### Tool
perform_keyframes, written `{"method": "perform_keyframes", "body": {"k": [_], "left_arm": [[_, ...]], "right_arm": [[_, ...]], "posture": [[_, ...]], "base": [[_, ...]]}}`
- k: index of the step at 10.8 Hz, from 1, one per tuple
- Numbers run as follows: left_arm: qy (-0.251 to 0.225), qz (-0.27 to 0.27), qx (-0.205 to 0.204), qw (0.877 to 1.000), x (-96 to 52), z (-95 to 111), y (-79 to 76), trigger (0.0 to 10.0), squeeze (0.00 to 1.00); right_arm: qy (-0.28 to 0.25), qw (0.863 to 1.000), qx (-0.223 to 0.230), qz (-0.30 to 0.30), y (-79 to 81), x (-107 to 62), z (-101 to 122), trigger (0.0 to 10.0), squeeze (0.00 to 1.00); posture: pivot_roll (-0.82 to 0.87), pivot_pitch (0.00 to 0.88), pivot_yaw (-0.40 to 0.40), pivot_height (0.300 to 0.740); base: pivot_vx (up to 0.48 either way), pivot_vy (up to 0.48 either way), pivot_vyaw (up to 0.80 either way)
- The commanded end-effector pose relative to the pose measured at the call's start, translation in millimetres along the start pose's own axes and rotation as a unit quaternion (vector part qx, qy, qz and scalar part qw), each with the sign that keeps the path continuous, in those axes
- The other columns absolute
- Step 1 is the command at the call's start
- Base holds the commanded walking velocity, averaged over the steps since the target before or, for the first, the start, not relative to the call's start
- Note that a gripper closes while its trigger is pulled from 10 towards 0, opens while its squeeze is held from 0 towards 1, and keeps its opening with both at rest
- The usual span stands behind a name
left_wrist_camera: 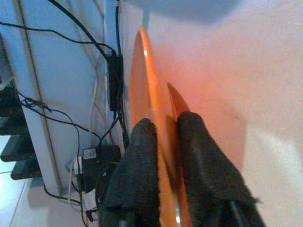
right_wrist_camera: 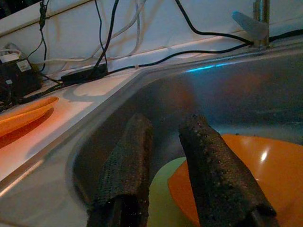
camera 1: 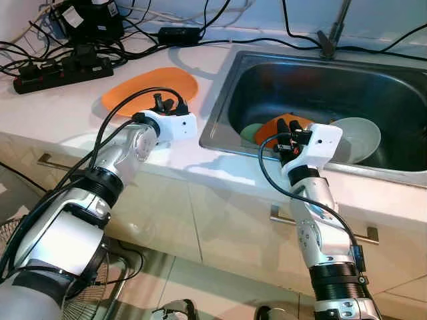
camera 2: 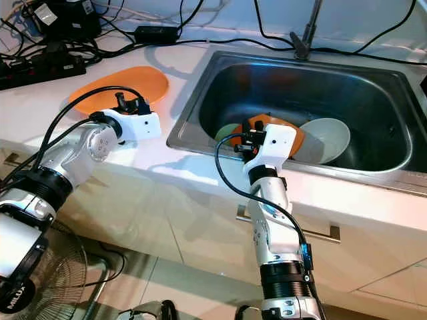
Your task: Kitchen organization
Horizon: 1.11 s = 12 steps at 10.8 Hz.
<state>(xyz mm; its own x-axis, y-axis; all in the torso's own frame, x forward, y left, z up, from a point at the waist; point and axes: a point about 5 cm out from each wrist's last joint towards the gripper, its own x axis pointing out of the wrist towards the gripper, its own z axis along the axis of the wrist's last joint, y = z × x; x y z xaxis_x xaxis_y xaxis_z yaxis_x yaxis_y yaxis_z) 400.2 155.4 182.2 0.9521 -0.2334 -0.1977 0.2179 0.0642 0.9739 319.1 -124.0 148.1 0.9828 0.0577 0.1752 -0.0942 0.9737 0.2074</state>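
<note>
An orange plate (camera 1: pixel 150 90) is held just above the white counter (camera 1: pixel 80 113) left of the sink. My left gripper (camera 1: pixel 170 105) is at its near rim, and in the left wrist view its fingers (left_wrist_camera: pixel 142 151) are shut on the plate's edge (left_wrist_camera: pixel 144 85). Inside the steel sink (camera 1: pixel 320 80) lie a second orange plate (camera 1: pixel 268 127), a green dish (camera 1: pixel 250 132) and a white bowl (camera 1: pixel 357 137). My right gripper (camera 1: pixel 288 130) hovers over the sink's front left corner. It is open, with nothing between its fingers (right_wrist_camera: pixel 128 156), just above the orange plate (right_wrist_camera: pixel 265 161) and the green dish (right_wrist_camera: pixel 163 198).
A black power strip (camera 1: pixel 63 70) and tangled cables (camera 1: pixel 167 30) lie at the back of the counter. The faucet (camera 1: pixel 330 37) stands behind the sink. Cabinet handles (camera 1: pixel 320 227) run below the counter edge. A fan (camera 1: pixel 93 293) stands on the floor at the left.
</note>
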Motion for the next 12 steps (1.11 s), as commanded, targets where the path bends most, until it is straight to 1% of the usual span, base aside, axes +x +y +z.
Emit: {"method": "perform_keyframes", "body": {"k": [1, 4, 5, 6, 7, 8, 9, 10, 11, 12], "left_arm": [[0.018, -0.06, -0.012, 0.998, -3.5, -8, -35.0, 0.0, 0.0], [0.02, -0.06, -0.015, 0.998, -4.0, -9, -34.1, 0.0, 0.0], [0.017, -0.048, -0.009, 0.999, -3.8, -8, -29.9, 0.0, 0.0], [0.003, -0.01, 0.0, 1.0, -3.1, -4, -17.8, 0.0, 0.0], [-0.017, 0.044, 0.008, 0.999, -3.2, 3, -2.1, 0.0, 0.0], [-0.036, 0.076, 0.008, 0.996, -4.0, 10, 6.7, 0.0, 0.0], [-0.077, 0.113, 0.007, 0.991, -6.8, 27, 13.4, 9.2, 0.0], [-0.093, 0.118, -0.001, 0.989, -8.1, 35, 12.5, 10.0, 0.0], [-0.117, 0.12, -0.007, 0.986, -10.5, 46, 8.8, 10.0, 0.0], [-0.143, 0.119, -0.02, 0.982, -15.6, 61, 1.4, 10.0, 0.0]], "right_arm": [[0.004, 1.0, 0.001, -0.004, -1.7, 1.1, 0, 10.0, 0.0], [0.0, 1.0, 0.001, -0.004, -2.4, 1.7, 2, 10.0, 0.0], [0.001, 1.0, 0.001, -0.002, -1.1, 2.4, 2, 10.0, 0.0], [0.001, 1.0, 0.001, -0.002, -0.9, 3.1, 3, 10.0, 0.0], [-0.003, 1.0, 0.004, -0.006, -1.8, 4.3, 5, 10.0, 0.0], [-0.007, 1.0, 0.006, -0.008, -2.7, 5.9, 8, 10.0, 0.0], [-0.016, 1.0, 0.007, -0.008, -4.4, 10.1, 15, 10.0, 0.0], [-0.021, 1.0, 0.008, -0.008, -4.8, 12.5, 19, 10.0, 0.0], [-0.025, 1.0, 0.007, -0.011, -5.8, 16.4, 24, 10.0, 0.0], [-0.03, 0.999, 0.023, -0.011, -6.5, 23.1, 31, 10.0, 1.0]], "posture": [[0.02, 0.095, 0.048, 0.74], [0.02, 0.094, 0.045, 0.74], [0.02, 0.093, 0.045, 0.74], [0.02, 0.093, 0.045, 0.74], [0.02, 0.089, 0.046, 0.74], [0.02, 0.089, 0.046, 0.74], [0.01, 0.085, 0.046, 0.74], [0.02, 0.081, 0.045, 0.74], [0.01, 0.079, 0.046, 0.74], [0.01, 0.07, 0.048, 0.74]], "base": [[0.0, 0.0, 0.0], [0.0, 0.0, 0.0], [0.0, 0.0, 0.0], [0.0, 0.0, 0.0], [0.0, 0.0, 0.0], [0.0, 0.0, 0.0], [0.0, 0.0, 0.0], [0.0, 0.0, 0.0], [0.0, 0.0, 0.0], [0.0, 0.0, 0.0]]}}
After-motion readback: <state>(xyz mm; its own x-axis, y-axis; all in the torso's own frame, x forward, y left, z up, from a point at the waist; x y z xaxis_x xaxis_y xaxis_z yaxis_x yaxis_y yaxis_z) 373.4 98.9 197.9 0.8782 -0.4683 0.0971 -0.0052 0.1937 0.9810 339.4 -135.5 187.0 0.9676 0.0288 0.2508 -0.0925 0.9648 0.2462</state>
